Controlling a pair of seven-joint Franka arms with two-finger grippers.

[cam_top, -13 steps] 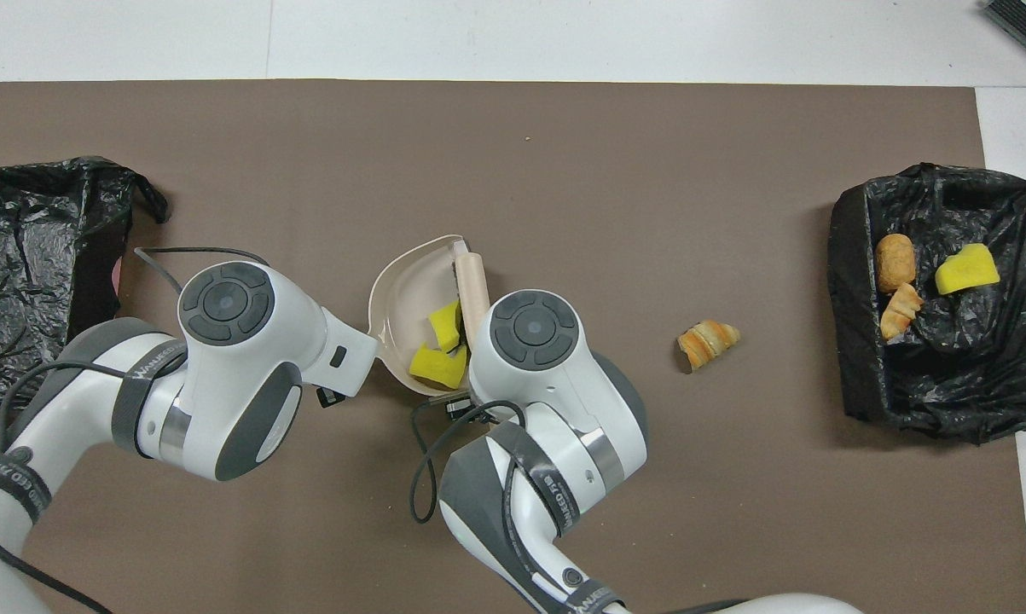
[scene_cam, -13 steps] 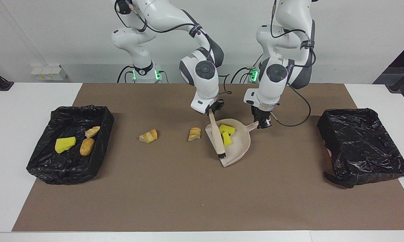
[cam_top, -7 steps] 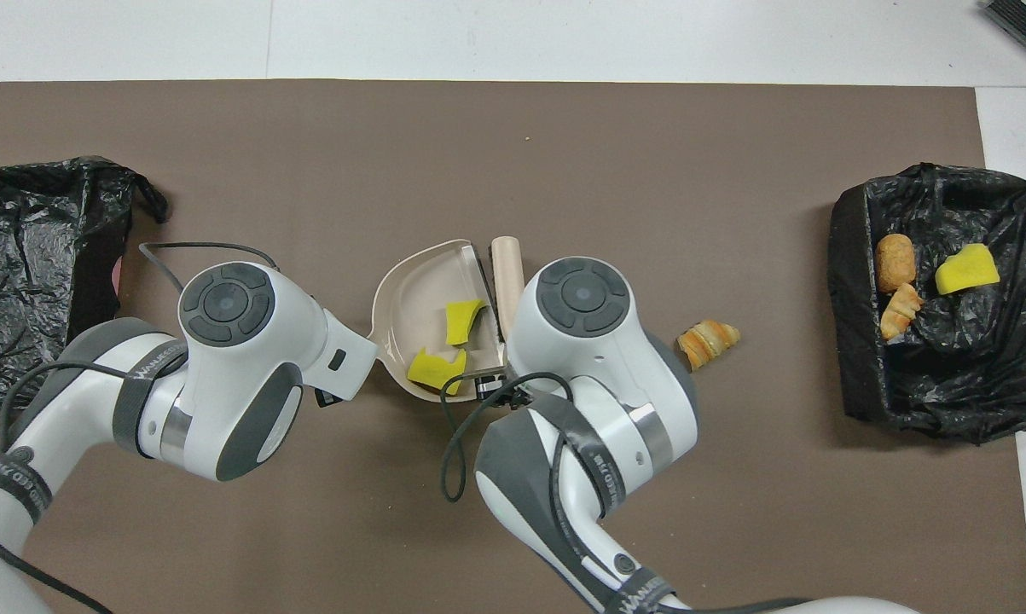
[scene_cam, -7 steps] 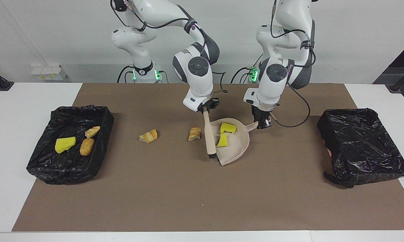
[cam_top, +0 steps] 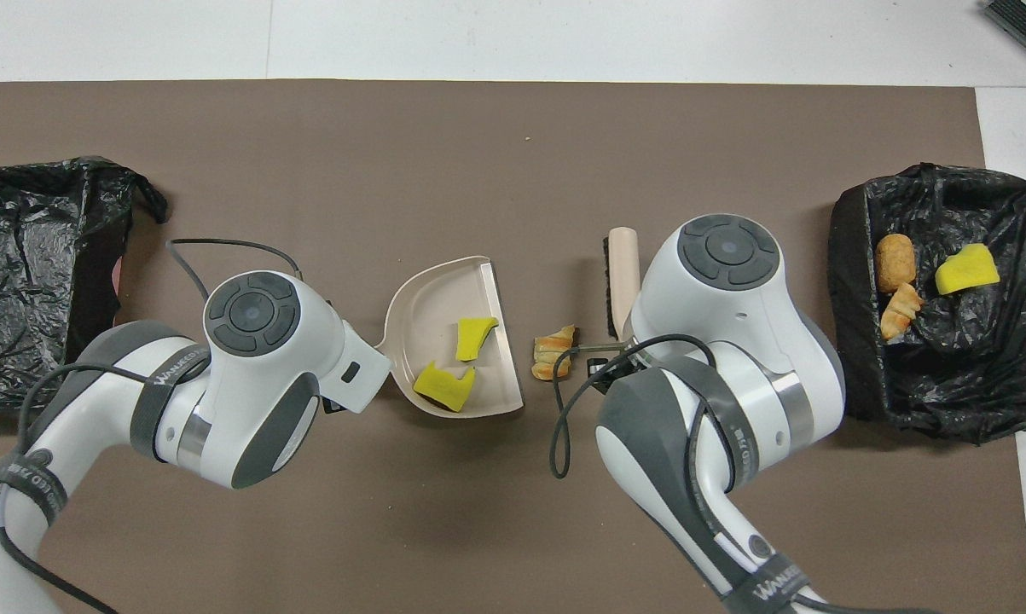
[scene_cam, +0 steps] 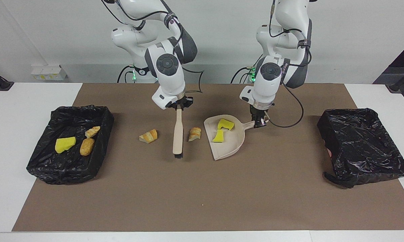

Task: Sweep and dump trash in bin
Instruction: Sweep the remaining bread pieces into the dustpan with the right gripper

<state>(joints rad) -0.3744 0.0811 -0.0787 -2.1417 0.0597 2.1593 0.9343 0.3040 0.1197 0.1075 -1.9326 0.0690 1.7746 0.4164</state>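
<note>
My right gripper (scene_cam: 178,106) is shut on the handle of the beige brush (scene_cam: 177,134). The brush hangs with its bristles low over the mat, between two bread-like chunks (scene_cam: 148,135) (scene_cam: 195,133). My left gripper (scene_cam: 259,121) is shut on the handle of the beige dustpan (scene_cam: 230,148), which rests on the mat with two yellow sponge bits (scene_cam: 225,124) (scene_cam: 218,136) in it. In the overhead view the dustpan (cam_top: 419,307), brush (cam_top: 622,273) and one chunk (cam_top: 554,350) show. The other chunk and both grippers are hidden under the arms.
A black-lined bin (scene_cam: 97,116) at the right arm's end holds a yellow sponge bit (scene_cam: 64,144) and two bread chunks (scene_cam: 87,146). Another black-lined bin (scene_cam: 361,144) stands at the left arm's end. A brown mat (scene_cam: 202,195) covers the table.
My right gripper carried the brush out of the dustpan, over the near chunk, toward the right arm's end. The dustpan shifted slightly the same way; the yellow bits stayed in it.
</note>
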